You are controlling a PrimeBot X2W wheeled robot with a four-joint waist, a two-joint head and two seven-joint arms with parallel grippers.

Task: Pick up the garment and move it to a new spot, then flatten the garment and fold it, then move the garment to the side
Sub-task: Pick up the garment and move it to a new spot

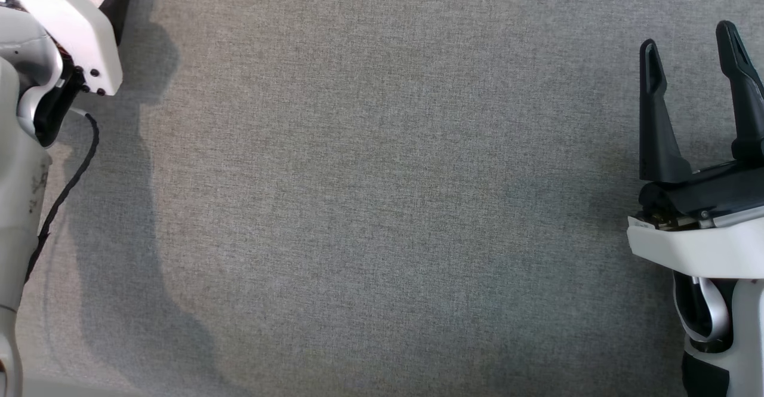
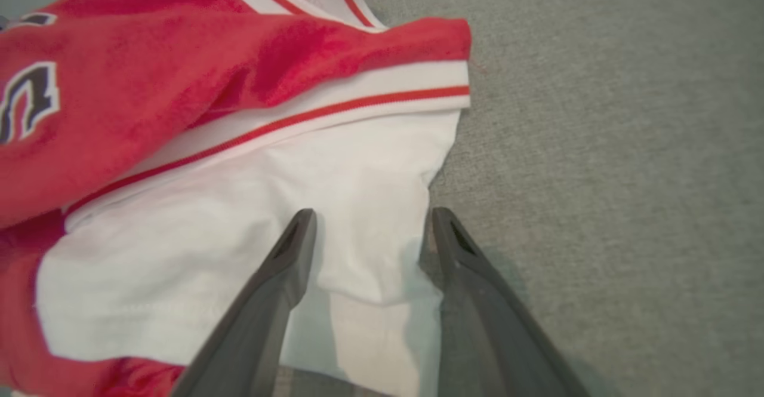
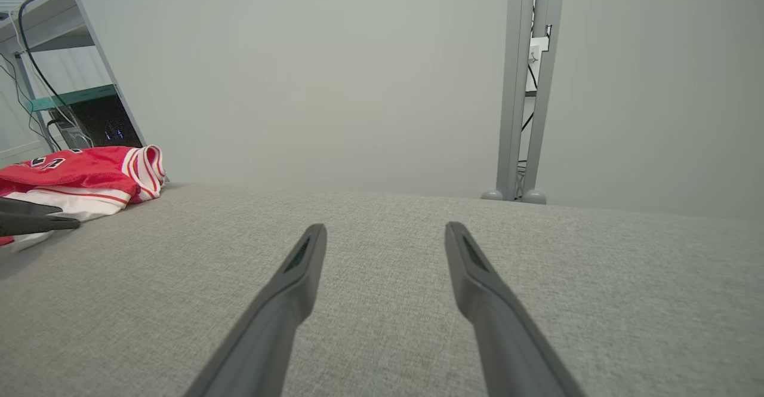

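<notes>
The garment (image 2: 179, 98) is a red jersey with white panels, red-striped trim and dark lettering, lying bunched on the grey cloth surface. My left gripper (image 2: 373, 215) is open and low over it, its two fingers either side of a white fold at the garment's edge. In the right wrist view the garment (image 3: 77, 173) lies at the far left of the surface, with the left gripper's dark fingers (image 3: 36, 221) against it. My right gripper (image 1: 688, 37) is open and holds nothing, hovering over bare cloth at the right, well away from the garment.
The grey cloth surface (image 1: 382, 206) stretches wide between the arms. My left forearm (image 1: 65, 27) with a black cable (image 1: 71, 170) fills the upper left corner. Beyond the far edge stand a metal post (image 3: 525, 86), a shelf with cables (image 3: 54, 86) and a plain wall.
</notes>
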